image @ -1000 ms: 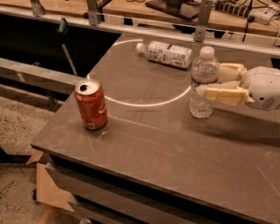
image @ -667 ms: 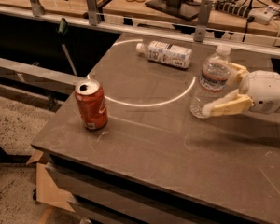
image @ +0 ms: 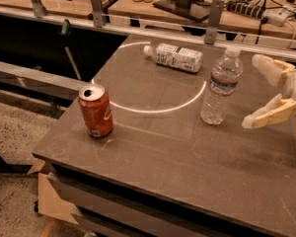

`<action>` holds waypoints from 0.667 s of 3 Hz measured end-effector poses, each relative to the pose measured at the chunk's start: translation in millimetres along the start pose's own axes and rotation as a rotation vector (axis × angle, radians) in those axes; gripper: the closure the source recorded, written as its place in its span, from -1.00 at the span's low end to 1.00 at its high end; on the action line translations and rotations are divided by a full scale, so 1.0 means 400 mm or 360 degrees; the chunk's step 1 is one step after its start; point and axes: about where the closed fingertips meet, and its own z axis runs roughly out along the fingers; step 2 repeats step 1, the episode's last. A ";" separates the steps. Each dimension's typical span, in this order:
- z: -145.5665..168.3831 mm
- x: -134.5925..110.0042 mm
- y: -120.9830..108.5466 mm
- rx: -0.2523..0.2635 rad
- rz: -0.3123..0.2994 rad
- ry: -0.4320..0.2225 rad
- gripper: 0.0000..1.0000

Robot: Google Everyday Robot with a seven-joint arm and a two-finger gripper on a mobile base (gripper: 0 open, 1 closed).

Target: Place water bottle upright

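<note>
Dark grey table under me, and a thin white ring drawn across the middle of it. At the near left an orange-red soda can stands upright with its tab end up, right by the ring's near-left arc. At the far side a bottle with a wide white label lies on its side, cap pointing left, just inside the ring's far edge. Beyond the table runs a rail with metal posts, and past that a wooden bench carries cables and a power strip. None of it sits between me and my target.

The water bottle stands upright on the table at the right, white cap on top, red-and-dark band round its upper half, base just outside the ring's right arc. It is well apart from the can and clear of the lying bottle.

Now my gripper: it hangs at the right edge of the scene, just beside the water bottle, on its right. My fingers are spread wide, one far and high, one near and low, both tips pointing left at the bottle. Neither one touches it, with a gap showing on each side, and I hold nothing.
</note>
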 end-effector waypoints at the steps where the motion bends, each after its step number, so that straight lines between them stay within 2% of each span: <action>1: -0.020 -0.006 -0.003 0.0031 -0.0017 0.0041 -1.00; 2: -0.020 -0.006 -0.003 0.0031 -0.0017 0.0041 -1.00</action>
